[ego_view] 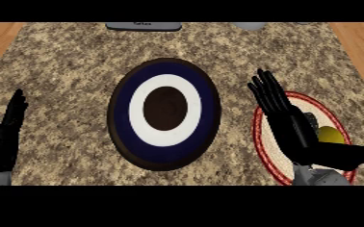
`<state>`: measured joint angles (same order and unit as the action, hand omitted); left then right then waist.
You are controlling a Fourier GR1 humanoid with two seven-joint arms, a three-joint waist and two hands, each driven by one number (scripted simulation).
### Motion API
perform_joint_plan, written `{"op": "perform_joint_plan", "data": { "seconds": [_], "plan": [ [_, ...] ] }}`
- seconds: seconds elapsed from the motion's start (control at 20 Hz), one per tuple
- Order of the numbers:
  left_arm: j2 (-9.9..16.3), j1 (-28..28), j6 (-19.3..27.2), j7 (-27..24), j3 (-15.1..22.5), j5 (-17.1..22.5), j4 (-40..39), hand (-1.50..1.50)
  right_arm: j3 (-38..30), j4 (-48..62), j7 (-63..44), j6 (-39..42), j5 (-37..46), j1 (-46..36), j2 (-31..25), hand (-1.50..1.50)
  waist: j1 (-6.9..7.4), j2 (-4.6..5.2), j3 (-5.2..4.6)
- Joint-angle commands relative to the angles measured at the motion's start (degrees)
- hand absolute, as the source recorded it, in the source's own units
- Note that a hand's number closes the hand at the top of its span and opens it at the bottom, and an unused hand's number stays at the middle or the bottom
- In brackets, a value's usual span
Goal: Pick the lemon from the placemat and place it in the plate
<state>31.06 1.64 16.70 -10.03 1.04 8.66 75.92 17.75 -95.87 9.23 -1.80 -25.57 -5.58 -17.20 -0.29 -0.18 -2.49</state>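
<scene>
Two hands showing: right hand (284,113) hovering open over placemat (265,146), beside lemon (330,134), not grasping. Left hand (10,125) resting open. Next: curling round lemon, moving to plate (121,125).

- The right hand (284,118) is black all over, with long thin fingers and a thick black thumb.
- Below it, at about 5 o'clock, a bit of smooth grey forearm (320,177) shows.
- The left hand (10,130) is black too, at 9 o'clock, with a small grey piece under it.
</scene>
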Motion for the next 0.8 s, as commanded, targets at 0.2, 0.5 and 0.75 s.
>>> {"op": "perform_joint_plan", "data": {
  "seconds": [0.2, 0.5, 0.75],
  "plan": [
    [1.37, 1.94, -0.53, -2.00, 0.47, -1.66, 1.08, 0.00, -27.17, -2.57, 7.59, -21.21, -8.31, 1.90, 6.06, -1.50, -5.79, -0.92, 2.82],
    [0.40, 4.45, -2.02, -2.16, 2.55, -1.70, 2.13, 0.00, -40.96, 0.42, 15.90, -48.24, 1.97, 7.18, 9.69, -1.50, -5.69, -0.51, 2.36],
    [-0.81, 5.46, -2.84, -1.67, 5.89, -3.05, 6.24, 0.00, -38.68, -9.46, 25.05, -64.75, 2.99, 7.47, 16.95, -1.50, -1.16, -0.44, 2.53]
  ]
}}
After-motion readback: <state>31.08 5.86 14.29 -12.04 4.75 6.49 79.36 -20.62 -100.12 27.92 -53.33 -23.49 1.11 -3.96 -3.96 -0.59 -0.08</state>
